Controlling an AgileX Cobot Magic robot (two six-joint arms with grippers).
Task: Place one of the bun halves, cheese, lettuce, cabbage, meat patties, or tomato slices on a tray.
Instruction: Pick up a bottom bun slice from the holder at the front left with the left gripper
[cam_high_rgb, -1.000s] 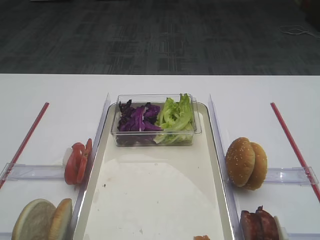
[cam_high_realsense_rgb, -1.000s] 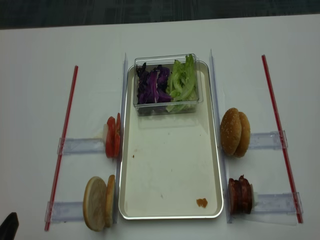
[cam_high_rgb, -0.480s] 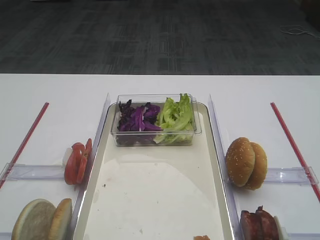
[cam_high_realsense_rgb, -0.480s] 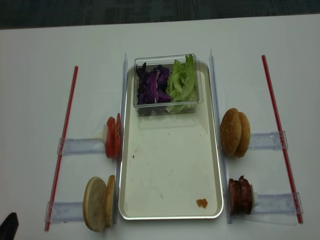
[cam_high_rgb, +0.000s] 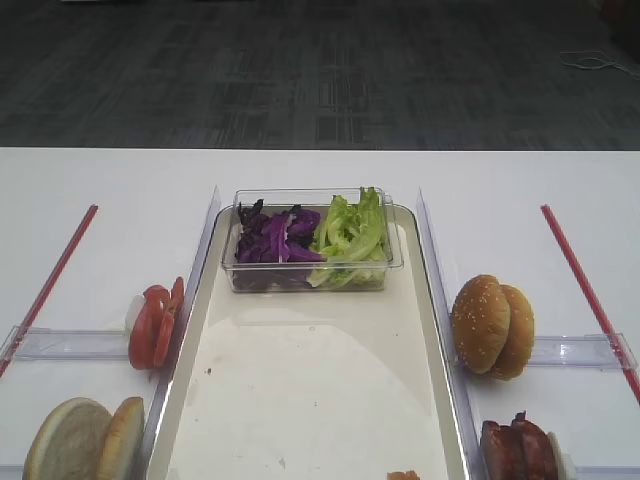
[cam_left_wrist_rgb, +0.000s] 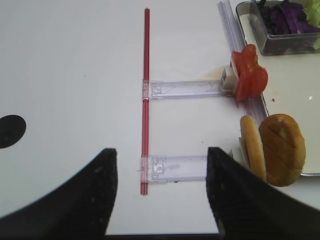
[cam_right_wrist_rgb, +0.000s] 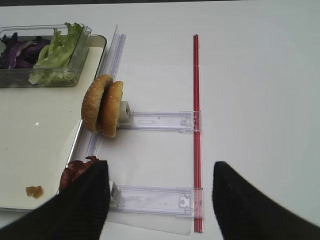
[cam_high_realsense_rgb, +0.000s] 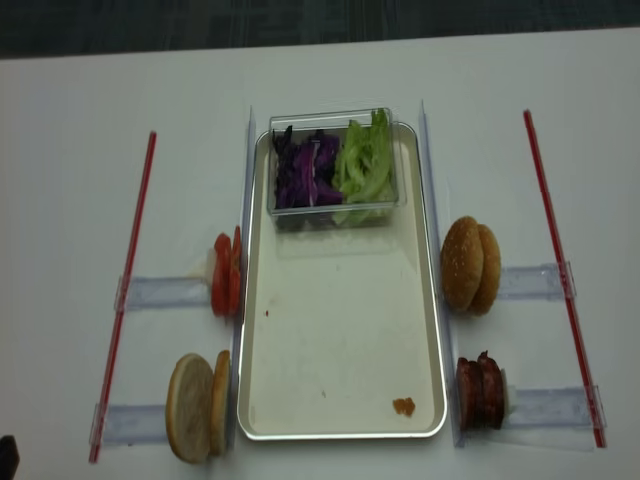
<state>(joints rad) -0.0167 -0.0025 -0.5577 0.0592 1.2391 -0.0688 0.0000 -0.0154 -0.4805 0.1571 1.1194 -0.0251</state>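
From the exterior high view, the tray (cam_high_rgb: 310, 400) lies lengthwise down the middle of the white tabletop (cam_high_rgb: 110, 180), its floor bare but for a small orange crumb (cam_high_rgb: 404, 475), so nothing is placed yet. A clear plastic box (cam_high_rgb: 310, 272) at its far end holds the cabbage (cam_high_rgb: 272, 238) on the left and the lettuce (cam_high_rgb: 352, 232) on the right. The right wrist view shows the right end effector (cam_right_wrist_rgb: 159, 200) with fingers spread, gripping nothing, above the meat patties (cam_right_wrist_rgb: 75, 172) and near the sesame buns (cam_right_wrist_rgb: 102, 106), both propped on edge by clear rails (cam_right_wrist_rgb: 155, 121), likely for easy pinching. The left wrist view shows the left end effector (cam_left_wrist_rgb: 161, 192) equally parted and empty, beside the bun halves (cam_left_wrist_rgb: 272, 149) and tomato slices (cam_left_wrist_rgb: 250, 79).
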